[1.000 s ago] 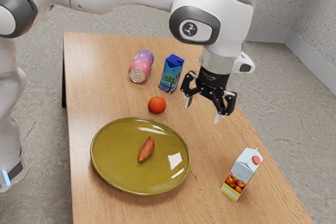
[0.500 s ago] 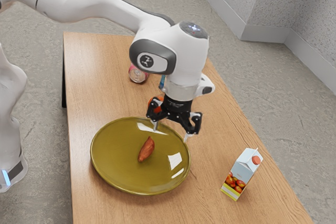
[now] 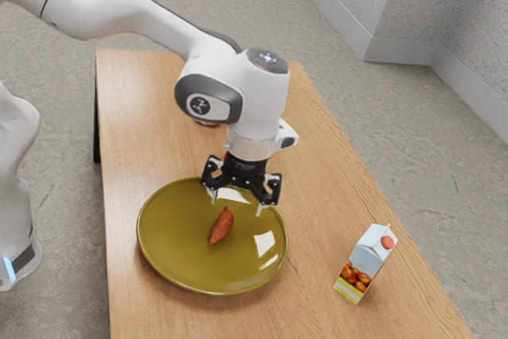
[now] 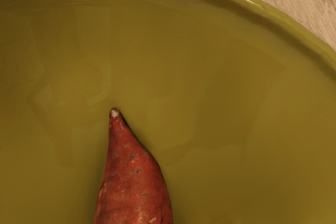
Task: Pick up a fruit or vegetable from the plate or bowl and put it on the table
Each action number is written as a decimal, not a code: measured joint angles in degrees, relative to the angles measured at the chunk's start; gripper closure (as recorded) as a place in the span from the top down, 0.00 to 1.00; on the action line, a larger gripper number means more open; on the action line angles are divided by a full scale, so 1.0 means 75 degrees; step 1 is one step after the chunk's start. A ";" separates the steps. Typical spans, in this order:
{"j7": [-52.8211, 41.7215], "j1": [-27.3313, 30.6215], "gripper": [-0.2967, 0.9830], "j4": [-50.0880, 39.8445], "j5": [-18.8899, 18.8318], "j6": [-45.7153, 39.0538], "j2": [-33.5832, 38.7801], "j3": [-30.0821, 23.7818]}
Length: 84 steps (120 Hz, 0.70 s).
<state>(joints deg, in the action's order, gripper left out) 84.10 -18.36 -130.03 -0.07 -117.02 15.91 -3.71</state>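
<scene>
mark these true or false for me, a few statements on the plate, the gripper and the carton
1. The sweet potato lies on the plate. True.
2. The gripper is shut on the sweet potato. False: it is open, with nothing between its fingers.
3. The carton stands on the plate. False: it stands on the table, beside the plate.
4. Fruit is pictured on the carton's side. True.
5. The plate is bright blue. False: it is olive green.

Reddish-brown sweet potato point(image 3: 221, 226) with a tapered, pale-tipped end, lying on its side on the olive-green plate point(image 3: 182, 271)
</scene>
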 joint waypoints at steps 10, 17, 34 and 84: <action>0.0059 -0.0001 0.77 -0.0008 -0.0042 -0.0035 -0.0013 -0.0007; 0.0096 -0.0001 0.77 -0.0009 -0.0056 -0.0070 -0.0043 -0.0017; 0.0168 -0.0001 0.77 -0.0191 -0.0076 -0.0196 -0.0040 -0.0022; 0.0280 -0.0002 0.76 -0.0577 -0.0084 -0.0580 -0.0055 -0.0021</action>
<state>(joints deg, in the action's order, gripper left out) 86.20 -18.37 -134.35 -0.70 -121.37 15.50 -3.87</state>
